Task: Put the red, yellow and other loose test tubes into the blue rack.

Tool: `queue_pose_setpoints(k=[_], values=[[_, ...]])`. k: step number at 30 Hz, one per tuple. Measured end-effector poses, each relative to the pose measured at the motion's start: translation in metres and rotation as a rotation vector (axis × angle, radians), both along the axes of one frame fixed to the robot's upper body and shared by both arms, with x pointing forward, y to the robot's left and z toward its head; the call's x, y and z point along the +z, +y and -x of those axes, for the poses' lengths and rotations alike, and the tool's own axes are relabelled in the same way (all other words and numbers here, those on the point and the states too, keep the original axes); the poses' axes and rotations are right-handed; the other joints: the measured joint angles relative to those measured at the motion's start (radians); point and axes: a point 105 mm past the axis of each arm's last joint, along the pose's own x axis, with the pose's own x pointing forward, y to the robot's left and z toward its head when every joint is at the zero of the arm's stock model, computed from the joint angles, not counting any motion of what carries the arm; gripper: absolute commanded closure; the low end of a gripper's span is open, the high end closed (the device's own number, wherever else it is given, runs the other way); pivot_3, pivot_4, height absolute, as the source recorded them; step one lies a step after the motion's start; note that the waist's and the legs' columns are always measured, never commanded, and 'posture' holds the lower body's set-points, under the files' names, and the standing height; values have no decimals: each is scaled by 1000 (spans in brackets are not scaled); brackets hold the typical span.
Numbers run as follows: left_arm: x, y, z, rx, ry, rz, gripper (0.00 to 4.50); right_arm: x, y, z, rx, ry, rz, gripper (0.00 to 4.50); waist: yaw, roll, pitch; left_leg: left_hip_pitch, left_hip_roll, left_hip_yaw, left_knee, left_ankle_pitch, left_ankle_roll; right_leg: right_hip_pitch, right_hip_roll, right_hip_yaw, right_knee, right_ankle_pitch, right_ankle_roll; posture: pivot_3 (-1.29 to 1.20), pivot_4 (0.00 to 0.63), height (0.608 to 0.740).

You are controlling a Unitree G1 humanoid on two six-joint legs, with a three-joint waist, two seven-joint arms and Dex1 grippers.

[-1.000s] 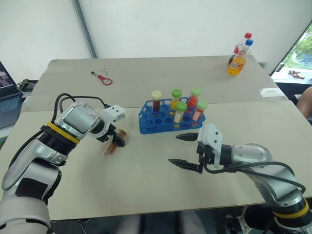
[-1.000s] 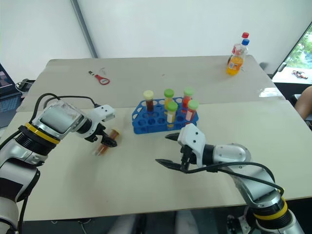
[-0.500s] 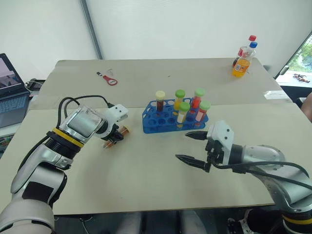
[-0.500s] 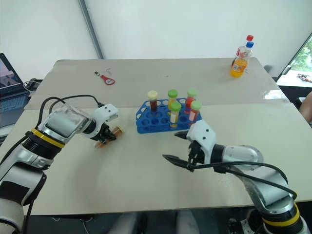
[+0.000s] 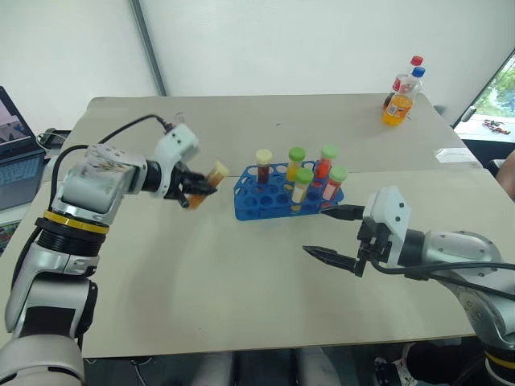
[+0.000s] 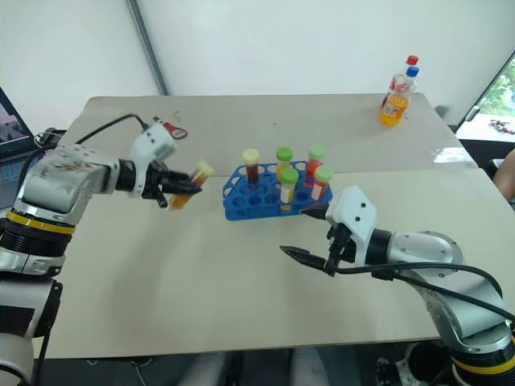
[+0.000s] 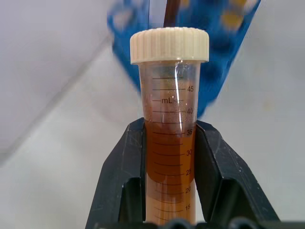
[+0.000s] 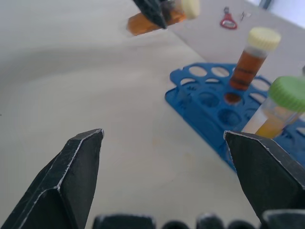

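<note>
Left gripper (image 5: 195,190) is clamped on a cream-capped tube of amber-brown liquid (image 5: 205,183), held off the table (image 5: 241,281) just left of the blue rack (image 5: 286,197). The tube is tilted, cap up towards the rack. Right gripper (image 5: 339,237) hangs empty, jaws wide, just near-right of the rack.

Risks:
- Tube needs turning upright before insertion. The fingers (image 7: 121,176) pinch mid-body on smooth plastic, so I'd guess it could slip or pivot in the grip during the turn.
- The rack already holds five capped tubes at its far side and right. A low approach could hit a cap or shove the rack, which looks unfixed.

Views: the left wrist view shows both fingers pressed against the tube wall, with liquid up to just above the grip. The head views give the gap between tube and rack and the empty near holes. The right wrist view shows open holes at the rack's left end.
</note>
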Motion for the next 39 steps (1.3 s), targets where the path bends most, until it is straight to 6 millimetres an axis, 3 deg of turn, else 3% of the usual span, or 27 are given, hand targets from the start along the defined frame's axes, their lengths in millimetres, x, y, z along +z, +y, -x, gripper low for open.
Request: queue_pose_setpoints(k=[3, 7, 10, 14, 19, 26, 39], values=[[10, -26, 12, -99, -39, 180, 3640, 7, 0, -5, -37, -84, -24, 0, 0, 0, 0, 0, 0, 0, 0, 0, 0, 0, 0, 0, 0, 0, 0, 0, 150, 740], [2, -62, 22, -153, -80, 354, 3640, 5, -7, -11, -131, -96, -19, 0, 3, 0, 0, 0, 0, 0, 1, 0, 0, 0, -1, 1, 0, 0, 0, 0, 150, 740], [-2, -75, 23, -149, -143, 417, 3640, -3, -15, -8, -185, -51, -21, 0, 6, 0, 0, 0, 0, 0, 0, 0, -1, 0, -1, 1, 0, 0, 0, 0, 150, 740], [-3, -91, 15, -126, -246, 483, 3640, 0, -8, 4, -175, -36, -46, 0, 11, 0, 0, 1, 0, 1, 0, 0, -1, 1, -1, 2, -1, 0, 0, 0, 150, 740], [-17, -93, 0, -86, -266, 504, 3640, 4, -3, 15, -176, -12, -96, 0, 13, 0, 0, 2, -1, 1, 0, 0, 0, 2, -1, 1, -1, 0, 0, 0, 150, 740], [-30, -100, -5, -101, -275, 505, 3641, 15, 0, 28, -174, 38, -200, 0, 14, 0, 0, 1, -1, 0, 0, 0, 0, 2, -1, 1, -1, 1, 0, 0, 150, 740], [-48, -106, -20, -58, -350, 491, 3641, 15, -7, 32, -224, 74, -196, 0, 15, -1, 0, 1, -1, 1, 0, 0, 0, 2, -1, 1, -1, 1, 0, 0, 150, 740]])
